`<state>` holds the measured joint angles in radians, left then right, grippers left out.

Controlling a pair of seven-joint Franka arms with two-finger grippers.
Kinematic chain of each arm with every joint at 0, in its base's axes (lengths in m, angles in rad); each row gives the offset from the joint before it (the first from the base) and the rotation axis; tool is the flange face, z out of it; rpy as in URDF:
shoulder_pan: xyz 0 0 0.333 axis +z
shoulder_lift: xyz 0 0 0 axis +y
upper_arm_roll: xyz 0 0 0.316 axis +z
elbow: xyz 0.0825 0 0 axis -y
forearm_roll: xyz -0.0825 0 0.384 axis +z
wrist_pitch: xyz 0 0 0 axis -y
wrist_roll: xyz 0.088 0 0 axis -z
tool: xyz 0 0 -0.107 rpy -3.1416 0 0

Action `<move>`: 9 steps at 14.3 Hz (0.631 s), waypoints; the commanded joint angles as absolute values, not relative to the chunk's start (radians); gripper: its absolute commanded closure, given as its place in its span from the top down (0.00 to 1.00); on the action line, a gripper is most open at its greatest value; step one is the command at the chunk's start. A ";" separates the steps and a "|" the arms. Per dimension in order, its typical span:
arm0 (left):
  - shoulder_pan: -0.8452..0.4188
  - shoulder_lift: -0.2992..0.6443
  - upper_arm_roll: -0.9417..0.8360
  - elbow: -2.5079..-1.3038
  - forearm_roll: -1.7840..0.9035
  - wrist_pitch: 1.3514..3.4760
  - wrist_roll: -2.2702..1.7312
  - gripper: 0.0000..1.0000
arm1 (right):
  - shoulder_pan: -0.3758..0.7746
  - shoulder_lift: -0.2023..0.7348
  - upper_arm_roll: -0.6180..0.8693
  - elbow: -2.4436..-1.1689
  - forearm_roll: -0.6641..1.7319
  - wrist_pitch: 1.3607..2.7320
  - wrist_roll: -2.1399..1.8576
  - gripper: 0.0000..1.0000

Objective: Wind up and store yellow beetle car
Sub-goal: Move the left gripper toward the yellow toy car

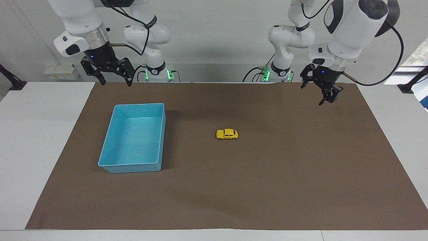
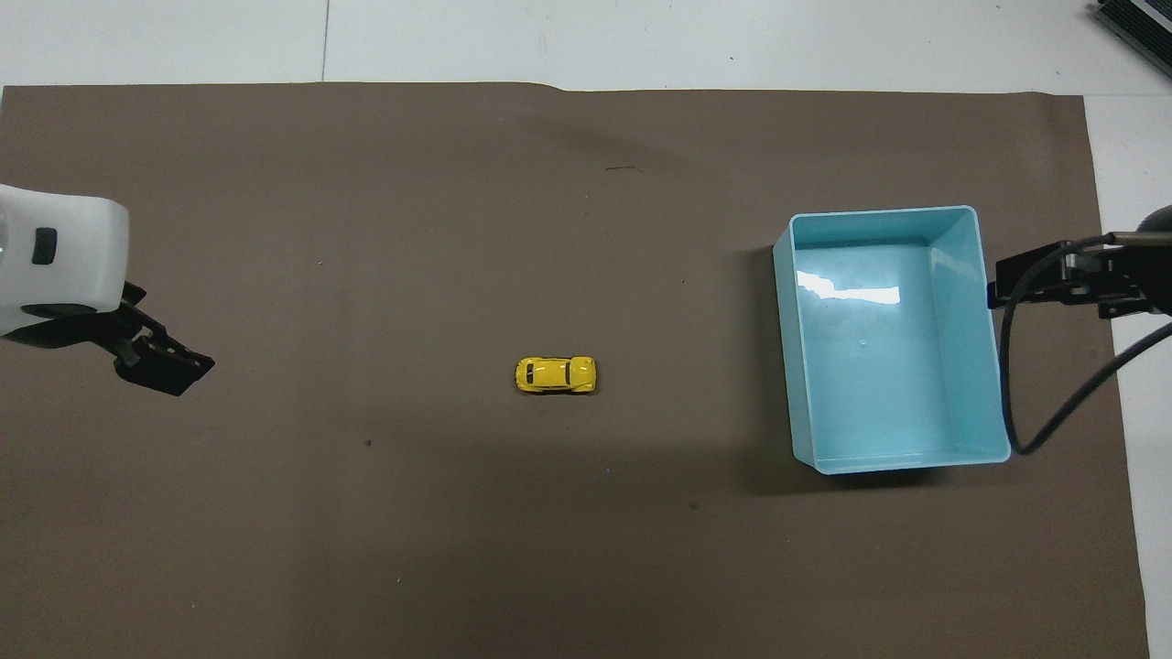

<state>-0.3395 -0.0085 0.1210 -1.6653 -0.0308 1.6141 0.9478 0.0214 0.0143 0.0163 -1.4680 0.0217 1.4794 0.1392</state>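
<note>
The yellow beetle car [image 1: 227,134] stood on its wheels near the middle of the brown mat [image 1: 267,187], well apart from the light-blue tray [image 1: 163,134], which sat toward the right arm's end of the table. The left gripper [image 1: 317,93] hung in the air over the mat at the left arm's end, its fingers spread and holding nothing. The right gripper [image 1: 113,79] waited raised just beside the tray, over the mat's edge, also released and empty.

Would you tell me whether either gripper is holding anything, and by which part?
Nothing is held: the left gripper and right gripper hang open and empty, and the yellow beetle car sits untouched.
</note>
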 commanded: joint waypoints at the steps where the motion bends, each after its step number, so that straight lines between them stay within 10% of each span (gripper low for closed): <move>1: -0.365 -0.003 0.135 -1.736 -0.078 1.725 1.113 1.00 | 0.008 0.015 0.023 -1.462 0.049 1.470 0.150 1.00; 9: -0.501 0.116 0.137 -1.878 -0.149 2.024 1.101 1.00 | 0.008 0.015 0.023 -1.462 0.049 1.470 0.150 1.00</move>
